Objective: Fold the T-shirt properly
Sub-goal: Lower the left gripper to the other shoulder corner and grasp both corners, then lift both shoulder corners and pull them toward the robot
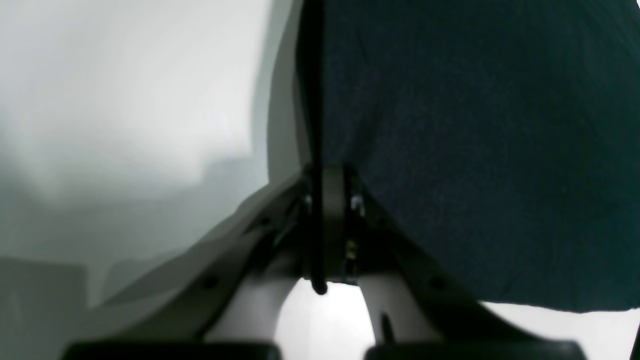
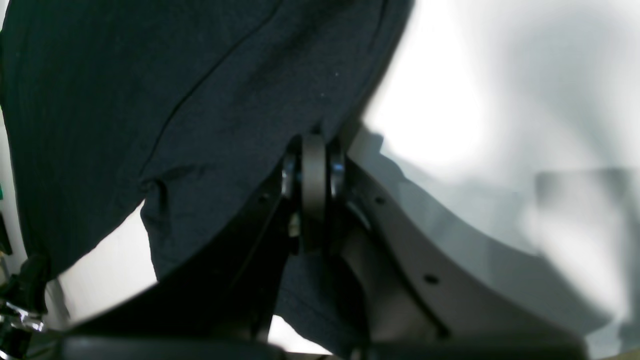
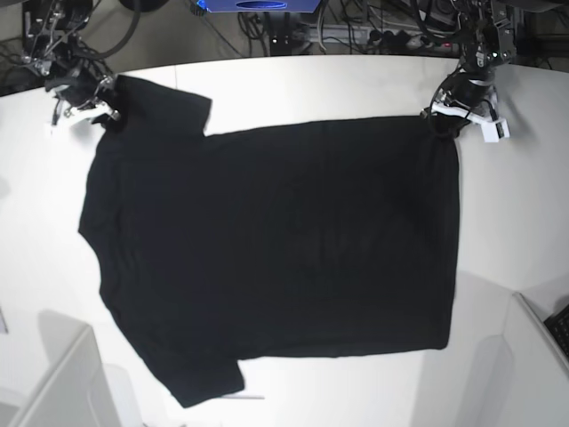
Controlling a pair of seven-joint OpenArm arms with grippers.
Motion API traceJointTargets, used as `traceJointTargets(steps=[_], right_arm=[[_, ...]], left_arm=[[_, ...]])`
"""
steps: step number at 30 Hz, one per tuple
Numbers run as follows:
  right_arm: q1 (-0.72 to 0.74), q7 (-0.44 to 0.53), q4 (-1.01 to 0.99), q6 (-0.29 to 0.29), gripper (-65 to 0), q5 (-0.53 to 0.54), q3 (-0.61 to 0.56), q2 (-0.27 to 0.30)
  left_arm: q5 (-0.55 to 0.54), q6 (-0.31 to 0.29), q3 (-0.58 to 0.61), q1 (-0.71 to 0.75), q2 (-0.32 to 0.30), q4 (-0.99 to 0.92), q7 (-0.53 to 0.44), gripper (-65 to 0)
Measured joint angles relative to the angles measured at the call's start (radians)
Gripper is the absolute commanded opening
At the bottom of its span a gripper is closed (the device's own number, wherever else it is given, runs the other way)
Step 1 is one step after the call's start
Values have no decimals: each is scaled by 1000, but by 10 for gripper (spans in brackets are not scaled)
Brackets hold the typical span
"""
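Observation:
The black T-shirt lies spread across the white table, plain side up with its print hidden. The sleeves are at the left in the base view. My left gripper is shut on the shirt's far right corner. In the left wrist view the gripper pinches the cloth edge, and the dark cloth fills the right side. My right gripper is shut on the far left shoulder. In the right wrist view the gripper grips the cloth.
Cables and equipment lie beyond the table's far edge. A white panel stands at the front left and another at the front right. Bare table shows around the shirt.

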Motion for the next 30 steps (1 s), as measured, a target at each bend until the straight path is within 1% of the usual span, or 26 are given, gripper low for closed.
traceJointTargets(steps=[2, 4, 7, 11, 13, 16, 19, 22, 27, 30], right_arm=[[-21, -14, 26, 5, -650, -11, 32, -13], [-54, -22, 62, 5, -650, -29, 68, -31], [-100, -61, 124, -11, -650, -60, 105, -47], [-161, -86, 200, -24, -650, -92, 107, -50], [-184, -88, 237, -30, -650, -95, 105, -64], [-206, -91, 294, -31, -650, -93, 105, -94], [-233, -95, 380, -32, -650, -98, 100, -93], [-232, -95, 446, -31, -650, -93, 100, -91], [-176, -159, 481, -31, -650, -92, 105, -89], [-144, -199, 481, -31, -650, -96, 107, -83]], left_arm=[[0, 0, 0, 16, -1, 15, 1, -650], [4, 0, -20, 32, -6, 35, 31, -650], [15, 12, -65, 71, -8, 63, 51, -650], [18, 15, -116, 109, -10, 89, 56, -650], [14, 11, -133, 121, -10, 92, 52, -650], [15, 11, -136, 165, -10, 97, 51, -650], [26, 25, -134, 203, -8, 131, 56, -650], [22, 23, -134, 212, -5, 200, 57, -650], [11, 24, -133, 227, -5, 311, 62, -650], [7, 19, -133, 221, -7, 343, 61, -650]])
